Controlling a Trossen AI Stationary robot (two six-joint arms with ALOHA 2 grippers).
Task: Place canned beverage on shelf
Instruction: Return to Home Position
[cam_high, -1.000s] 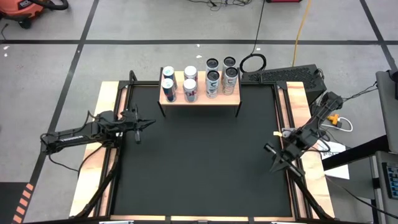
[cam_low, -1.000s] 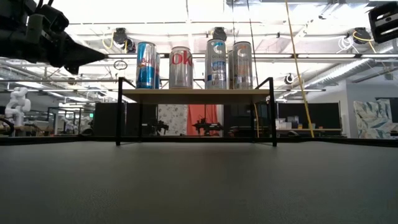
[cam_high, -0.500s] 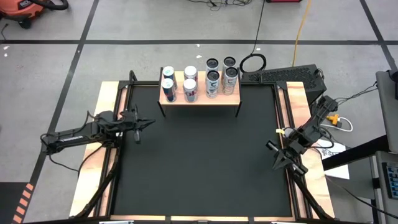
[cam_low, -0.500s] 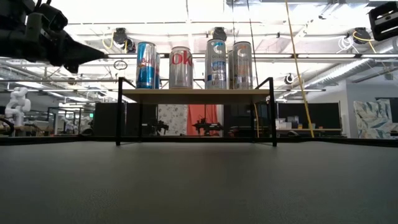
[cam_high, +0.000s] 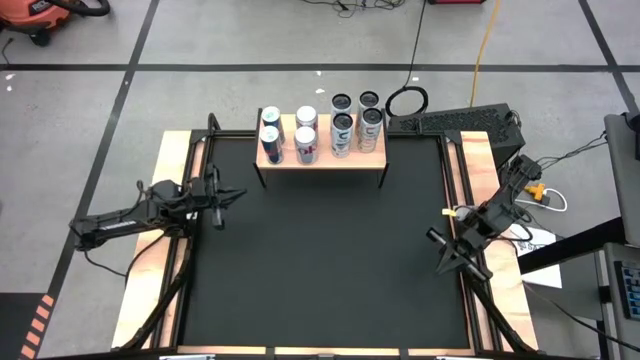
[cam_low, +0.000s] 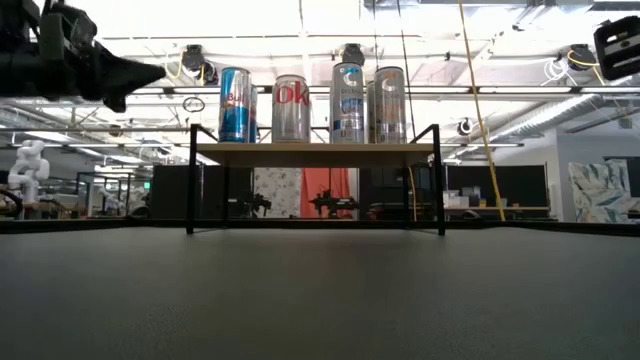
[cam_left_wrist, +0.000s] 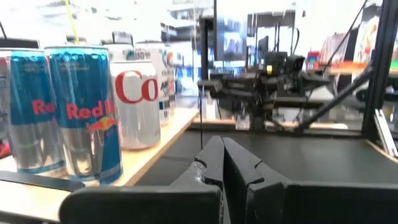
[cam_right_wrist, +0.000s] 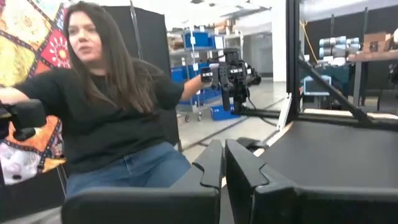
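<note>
High view shows the shelf (cam_high: 352, 160) at the far side of the table (cam_high: 320, 280), in the middle, with cans (cam_high: 306, 133) standing on top in rows. Left gripper (cam_high: 238, 194) hangs over the table's left side, its jaws pressed together and holding nothing. Right gripper (cam_high: 447, 264) hangs by the right edge, jaws together and empty too.

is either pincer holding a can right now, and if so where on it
Nothing is held. The left pincer and the right pincer are both shut with nothing between their fingers; the cans all stand on the shelf.
</note>
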